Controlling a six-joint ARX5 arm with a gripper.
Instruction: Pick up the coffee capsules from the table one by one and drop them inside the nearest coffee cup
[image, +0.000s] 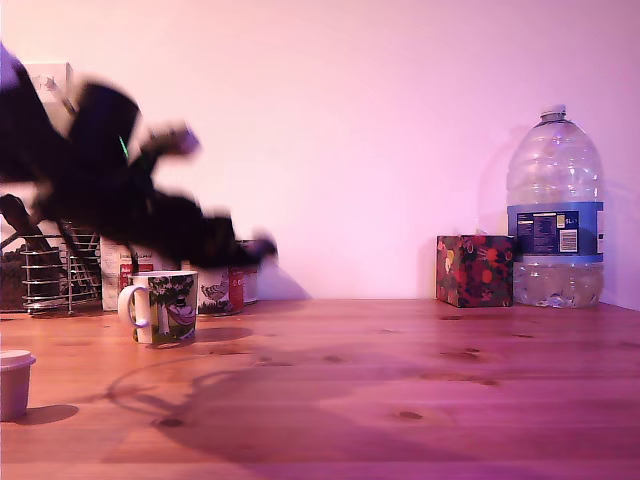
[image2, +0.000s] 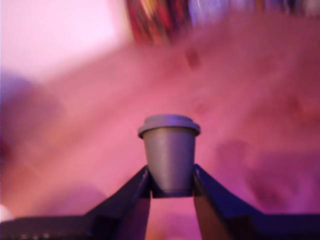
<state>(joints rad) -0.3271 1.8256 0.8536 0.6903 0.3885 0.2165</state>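
Capsule (image2: 169, 156) first: the small dark pod is sitting between the two black fingers (image2: 131, 197) in the wrist view, its wider rim uppermost and its narrow base wedged at the point where the fingers are meeting it. The gripper (image2: 170, 186) is clamping on the capsule, one finger pressing each side of its lower body. Behind it the reddish-brown table (image2: 260, 125) is showing only as a blur.

In the exterior view the arm (image: 110, 190) is appearing as a dark smear, raised above the tabletop (image: 400, 380) on the exterior view's left, with its tip (image: 255, 248) hanging in the air just above and beside the mug (image: 163, 306). The capsule itself is too blurred to make out there. The mug is standing upright on the table, its white handle turned toward the exterior view's left and its dark printed side facing the camera.

Just behind the mug, printed tins (image: 222, 288) are standing against the wall, and a wire rack (image: 50, 275) is sitting further to the exterior view's left. A small white tub (image: 14, 382) is resting at the left edge, nearer the camera. Well apart, on the exterior view's right, a dark floral box (image: 474, 270) is standing just beside a large clear water bottle (image: 555, 215) with a blue label.
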